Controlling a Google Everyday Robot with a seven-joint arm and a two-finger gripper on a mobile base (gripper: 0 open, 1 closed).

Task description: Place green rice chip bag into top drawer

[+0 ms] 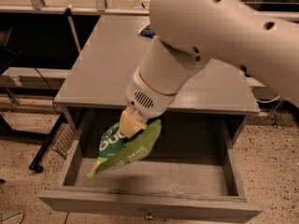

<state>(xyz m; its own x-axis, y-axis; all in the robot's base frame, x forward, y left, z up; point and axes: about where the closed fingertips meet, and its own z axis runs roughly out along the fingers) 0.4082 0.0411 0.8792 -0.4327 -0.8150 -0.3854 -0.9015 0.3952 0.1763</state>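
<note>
The green rice chip bag (122,149) hangs tilted inside the open top drawer (149,204), its lower end near the drawer floor on the left side. My gripper (131,124) is shut on the bag's upper edge, just below the table's front edge. The big white arm fills the upper right and hides much of the tabletop.
The grey table (105,64) stands over the drawer. A dark blue snack bag (147,31) lies at its back, mostly hidden by my arm. A black frame (44,143) and a wire basket (63,139) stand at the left. Speckled floor lies around.
</note>
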